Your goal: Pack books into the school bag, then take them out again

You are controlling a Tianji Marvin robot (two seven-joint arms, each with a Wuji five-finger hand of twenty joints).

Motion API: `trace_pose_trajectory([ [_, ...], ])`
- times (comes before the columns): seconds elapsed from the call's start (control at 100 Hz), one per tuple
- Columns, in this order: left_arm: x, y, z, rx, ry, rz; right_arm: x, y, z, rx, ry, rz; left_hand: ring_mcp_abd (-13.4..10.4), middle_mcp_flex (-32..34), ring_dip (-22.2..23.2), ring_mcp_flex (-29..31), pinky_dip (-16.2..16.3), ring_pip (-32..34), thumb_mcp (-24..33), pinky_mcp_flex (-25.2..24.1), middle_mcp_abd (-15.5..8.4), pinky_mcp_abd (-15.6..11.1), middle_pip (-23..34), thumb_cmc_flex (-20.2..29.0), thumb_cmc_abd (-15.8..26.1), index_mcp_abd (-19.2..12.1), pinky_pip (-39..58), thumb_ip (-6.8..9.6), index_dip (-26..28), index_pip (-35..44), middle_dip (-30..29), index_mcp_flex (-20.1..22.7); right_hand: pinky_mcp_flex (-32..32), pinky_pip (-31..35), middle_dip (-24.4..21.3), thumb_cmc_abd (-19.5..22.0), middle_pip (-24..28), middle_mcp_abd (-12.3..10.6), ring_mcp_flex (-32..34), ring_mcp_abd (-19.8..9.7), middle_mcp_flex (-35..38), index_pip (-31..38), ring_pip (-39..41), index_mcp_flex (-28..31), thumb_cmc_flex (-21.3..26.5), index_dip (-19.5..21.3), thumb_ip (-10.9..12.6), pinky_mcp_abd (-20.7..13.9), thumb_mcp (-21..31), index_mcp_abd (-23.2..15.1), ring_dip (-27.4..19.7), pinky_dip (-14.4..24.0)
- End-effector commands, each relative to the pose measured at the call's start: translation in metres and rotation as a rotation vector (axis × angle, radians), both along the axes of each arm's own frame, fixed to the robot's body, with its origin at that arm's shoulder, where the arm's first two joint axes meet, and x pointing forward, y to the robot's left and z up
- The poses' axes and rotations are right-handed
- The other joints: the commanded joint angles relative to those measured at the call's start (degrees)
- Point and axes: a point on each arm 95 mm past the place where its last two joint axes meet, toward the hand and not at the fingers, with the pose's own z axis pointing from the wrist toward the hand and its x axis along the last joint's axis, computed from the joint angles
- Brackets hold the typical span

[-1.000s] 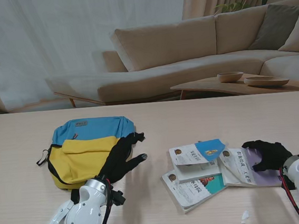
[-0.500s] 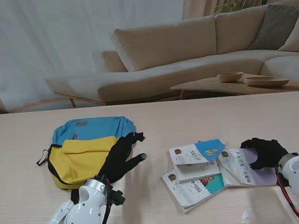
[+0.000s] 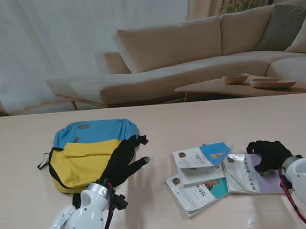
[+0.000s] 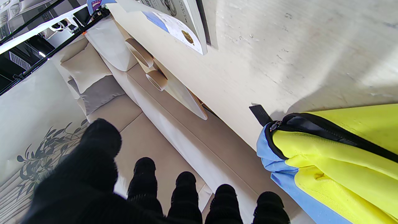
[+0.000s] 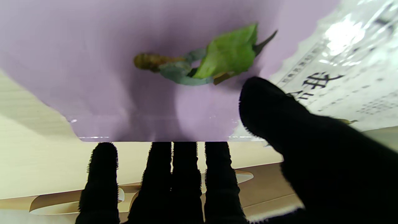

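The yellow and blue school bag (image 3: 88,150) lies flat on the left of the table, and its black zipper (image 4: 314,127) shows in the left wrist view. My left hand (image 3: 124,161) rests open at the bag's right edge with its fingers (image 4: 185,193) spread. Three books lie to the right: one with a blue cover (image 3: 202,157), a teal one (image 3: 197,191), and a purple and white book (image 3: 249,174). My right hand (image 3: 268,155) grips the purple book (image 5: 108,71) at its far edge, thumb (image 5: 273,109) on the cover and fingers (image 5: 186,174) curled at the edge.
A small white scrap (image 3: 250,222) lies on the table near me on the right. Beyond the table's far edge stand a beige sofa (image 3: 200,45) and a low coffee table (image 3: 232,88) with bowls.
My right hand has slid a little left and farther along the purple book, closing on its far edge. The book has shifted slightly left. The left arm has not moved.
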Motion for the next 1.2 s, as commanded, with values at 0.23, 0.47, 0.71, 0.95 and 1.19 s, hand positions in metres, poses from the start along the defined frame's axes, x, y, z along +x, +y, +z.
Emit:
trace_pose_trajectory([
  [0.23,-0.003,-0.003,0.001,-0.003,0.003,-0.014,-0.016,0.008,-0.030,0.015,0.079,0.006,-2.6,-0.4,0.3,-0.9,0.3,-0.2,0.8,-0.4,-0.6,-2.2,0.5,-1.7,0.0,0.5,-1.3,0.28,0.8,-0.3,0.5,-1.9,1.4,1.8,12.5,-2.6,14.9,-3.4,12.6,2.1,12.1,13.5,15.4,4.9,11.6,8.5,-7.4,2.5,1.9,-7.2,7.1,1.5],
  [0.47,-0.003,-0.003,0.001,-0.002,-0.002,-0.015,-0.017,0.011,-0.032,0.017,0.061,0.013,-2.6,-0.4,0.1,-0.9,0.1,-0.3,0.7,-0.4,-0.6,-2.1,0.5,-1.8,0.0,0.6,-1.4,0.29,0.7,-0.4,0.6,-1.9,4.5,2.7,13.5,-2.8,18.8,-4.0,21.6,3.2,20.8,18.1,19.4,10.4,15.5,6.0,-7.9,4.7,3.1,-9.9,6.7,1.9],
  [0.71,-0.003,-0.002,0.002,-0.004,-0.009,-0.011,-0.017,0.011,-0.032,0.021,0.030,0.000,-2.5,-0.4,0.0,-0.9,0.0,-0.2,0.7,-0.4,-0.6,-2.2,0.5,-1.7,-0.1,0.7,-1.4,0.31,0.8,-0.3,0.6,-1.9,8.5,3.3,11.9,-5.6,20.3,-3.6,27.4,5.3,24.5,11.8,21.0,13.2,16.2,-0.8,-4.8,7.1,7.0,-3.8,3.3,2.1],
  [0.95,-0.003,-0.002,0.002,-0.005,-0.009,-0.014,-0.014,0.010,-0.030,0.044,-0.042,-0.017,-2.5,-0.4,0.0,-0.9,0.0,-0.2,0.7,-0.3,-0.5,-2.1,0.5,-1.8,-0.1,0.9,-1.4,0.32,0.8,-0.2,0.6,-1.9,11.8,3.8,14.3,-7.1,18.2,-1.3,31.1,6.4,28.1,7.4,21.1,26.3,15.0,-9.4,-3.7,9.3,9.4,-9.1,1.7,2.0],
  [1.19,-0.004,-0.002,0.003,-0.007,-0.011,-0.013,-0.014,0.010,-0.023,0.062,-0.111,-0.033,-2.6,-0.4,0.0,-0.9,-0.1,-0.2,0.7,-0.3,-0.5,-2.2,0.5,-1.8,-0.1,1.0,-1.3,0.31,0.9,-0.1,0.6,-1.9,14.3,5.1,20.0,-10.5,16.6,-0.5,32.9,7.1,30.5,5.6,22.9,40.1,14.3,-4.1,-2.9,10.6,14.5,-15.7,1.0,2.2],
])
